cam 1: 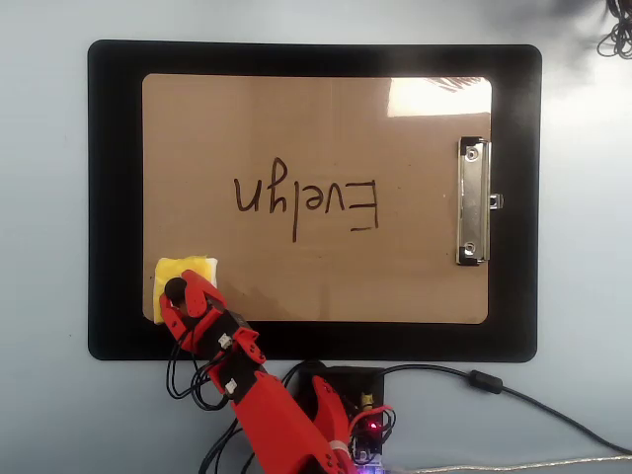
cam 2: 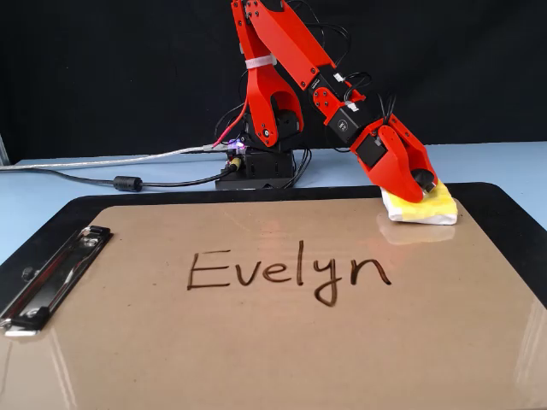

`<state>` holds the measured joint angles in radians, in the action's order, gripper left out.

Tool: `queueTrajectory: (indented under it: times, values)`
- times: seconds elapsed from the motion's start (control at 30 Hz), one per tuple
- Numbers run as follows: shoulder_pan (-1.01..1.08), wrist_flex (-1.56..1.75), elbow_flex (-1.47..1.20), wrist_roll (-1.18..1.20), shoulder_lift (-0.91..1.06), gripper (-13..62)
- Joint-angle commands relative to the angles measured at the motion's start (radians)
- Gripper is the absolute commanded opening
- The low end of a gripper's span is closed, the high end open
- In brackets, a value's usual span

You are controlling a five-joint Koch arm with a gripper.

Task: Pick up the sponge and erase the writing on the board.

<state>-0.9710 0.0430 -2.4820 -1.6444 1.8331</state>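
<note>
Nearest in the fixed view, the writing point(cam 2: 289, 272) is seen intact on the board point(cam 2: 256, 359); nothing is erased. Farther back, at the board's corner, the sponge point(cam 2: 425, 205) is reached by the gripper point(cam 2: 420, 184), apparently closed on its knob.

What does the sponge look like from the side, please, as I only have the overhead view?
Observer: In the fixed view the sponge has a white layer under its yellow top.
Operator: Thank you. Is it lifted off the board?
Observer: It seems not. Its lower edge appears to rest on the board, with its reflection right below it.
Operator: And how is the tool placed?
Observer: The tool slopes down onto the sponge's top, by the black knob. It appears to have closed on the knob.
</note>
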Motion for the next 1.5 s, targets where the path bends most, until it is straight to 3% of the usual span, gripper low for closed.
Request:
queueTrajectory:
  times: [0.0, 0.13, 0.27, 0.47, 0.73, 1.03, 1.23, 1.47]
  values:
    - [-0.005, 0.038, 0.058, -0.014, 0.023, -8.0]
    - [0.002, -0.046, 0.161, -0.021, 0.049, -8.0]
    - [0.091, -0.488, 0.353, -0.054, 0.190, -8.0]
    - [0.522, -1.161, 0.600, -0.034, 0.321, -8.0]
    - [1.074, -0.936, 0.534, 0.221, 0.249, -8.1]
    - [1.255, -0.560, 0.377, 0.236, 0.110, -8.1]
    - [1.371, -0.525, 0.353, 0.327, 0.064, -8.1]
    - [1.368, -0.431, 0.270, 0.325, 0.040, -8.1]
